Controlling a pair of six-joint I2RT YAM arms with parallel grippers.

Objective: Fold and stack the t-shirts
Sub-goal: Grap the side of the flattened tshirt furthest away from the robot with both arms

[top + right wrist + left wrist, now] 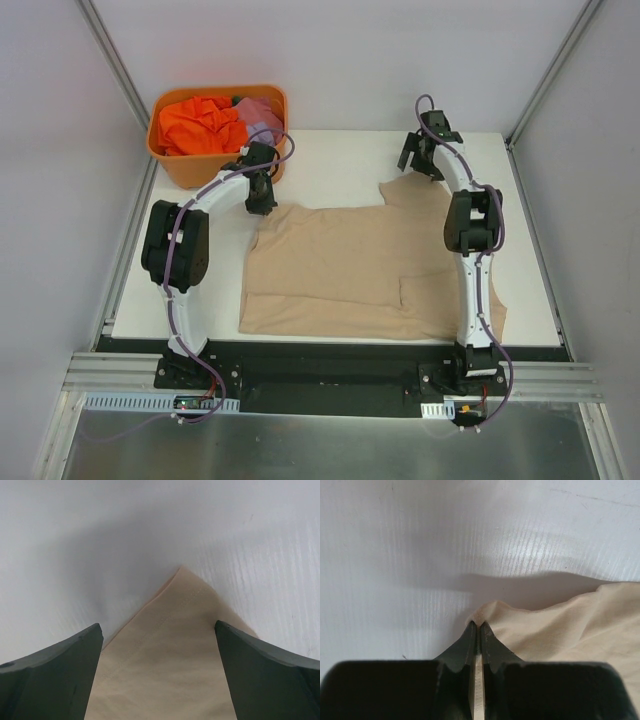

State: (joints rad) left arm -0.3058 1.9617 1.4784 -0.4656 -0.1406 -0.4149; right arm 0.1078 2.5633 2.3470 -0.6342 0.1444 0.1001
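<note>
A beige t-shirt [350,265] lies spread on the white table. My left gripper [262,203] is shut on its far left corner; the left wrist view shows cloth [555,620] pinched at the fingertips of my left gripper [479,625]. My right gripper [420,160] is open over the shirt's far right corner, and in the right wrist view that corner [175,630] lies flat between the spread fingers of my right gripper [159,632]. An orange t-shirt [198,125] and a lilac t-shirt [258,113] lie bunched in the tub.
An orange plastic tub [205,168] stands at the table's far left corner, just behind my left gripper. Grey walls close in the table [340,160] on the left, right and back. A black rail runs along the near edge.
</note>
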